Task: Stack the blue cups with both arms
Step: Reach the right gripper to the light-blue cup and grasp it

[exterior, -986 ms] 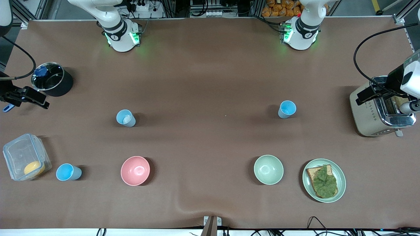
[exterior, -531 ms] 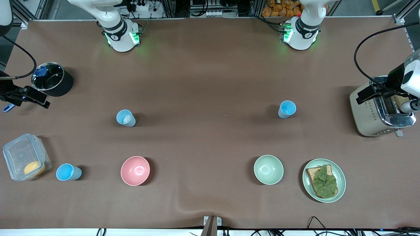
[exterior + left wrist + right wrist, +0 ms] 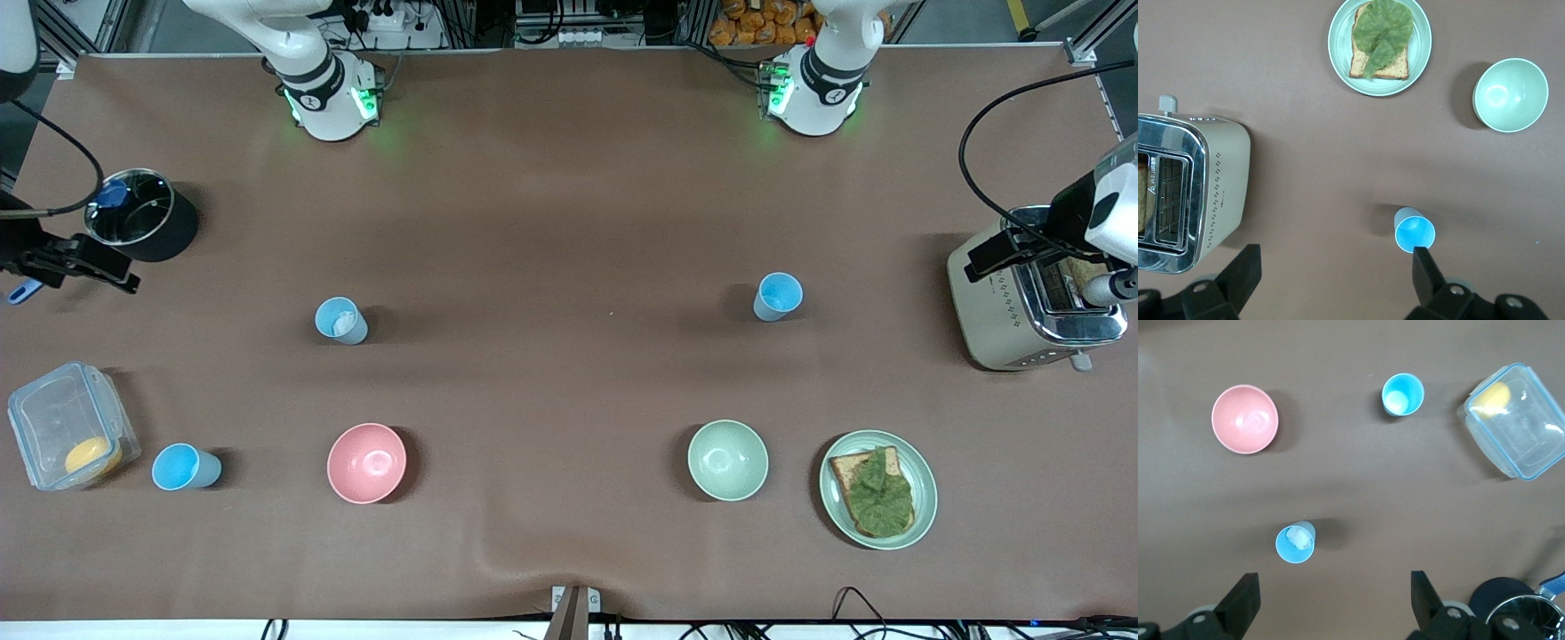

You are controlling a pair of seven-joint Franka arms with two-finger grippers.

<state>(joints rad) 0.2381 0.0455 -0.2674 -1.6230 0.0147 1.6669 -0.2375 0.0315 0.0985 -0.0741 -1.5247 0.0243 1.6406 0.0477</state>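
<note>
Three blue cups stand upright and apart on the brown table. One with a white patch inside [image 3: 340,320] is toward the right arm's end; it also shows in the right wrist view [image 3: 1295,541]. A second [image 3: 185,468] stands beside the plastic box, nearer the camera, and shows in the right wrist view [image 3: 1402,394]. The third [image 3: 778,296] is toward the left arm's end and shows in the left wrist view [image 3: 1415,231]. My left gripper [image 3: 987,262] [image 3: 1335,273] hangs open and empty, high by the toaster. My right gripper [image 3: 120,277] [image 3: 1335,600] hangs open and empty, high by the black pot.
A pink bowl [image 3: 366,462] and a pale green bowl [image 3: 727,460] stand nearer the camera. A plate [image 3: 925,498] holds toast with lettuce. A toaster [image 3: 996,311] stands at the left arm's end. A black pot [image 3: 164,236] and a clear box [image 3: 53,418] stand at the right arm's end.
The right gripper has drifted very slightly. The cups, bowls and the left arm have not moved.
</note>
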